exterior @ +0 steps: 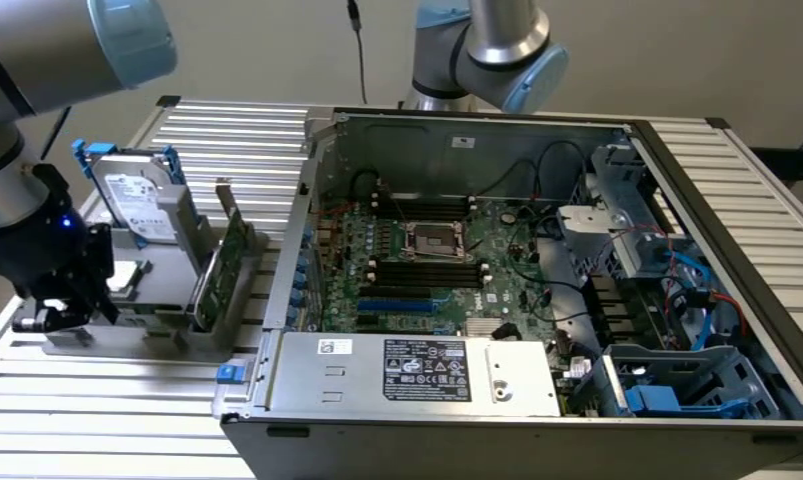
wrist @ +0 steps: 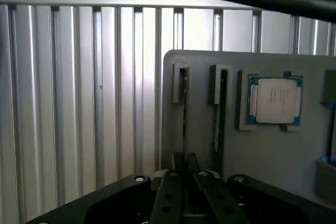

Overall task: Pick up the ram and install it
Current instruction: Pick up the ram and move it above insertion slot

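Grey moulded plastic forms the parts holder [wrist: 262, 156], which sits on the ribbed aluminium table [wrist: 63, 103] near its edge at the exterior view's left. The ram [wrist: 185, 114], a thin green circuit-board stick seen edge-on, stands upright in the holder's slot closest to the holder's outer edge. The black two-finger gripper [wrist: 185, 169] is right over it, and its fingers [wrist: 170, 190] are drawn in close on the stick's narrow top edge, clamped on it. The ram sits in its slot, not lifted out.

A second thin green stick [wrist: 218, 124] stands in the neighbouring slot, parallel and just beside the first, with a narrow grey wall between them. Further in from that, a silver square processor with a green border [wrist: 274, 99] lies flat in its own recess. Past the holder's outer edge the table's open slats run alongside the ram's slot.

In the exterior view the gripper [exterior: 57, 310] hangs at the holder's [exterior: 148, 340] near corner. A silver hard drive with blue rails [exterior: 141, 205] stands upright toward the holder's far end, and a broader green expansion card [exterior: 228, 260] stands along the side facing the open grey metal computer case [exterior: 308, 200]. The case lies just beside the holder, with a thin strip of table between them.
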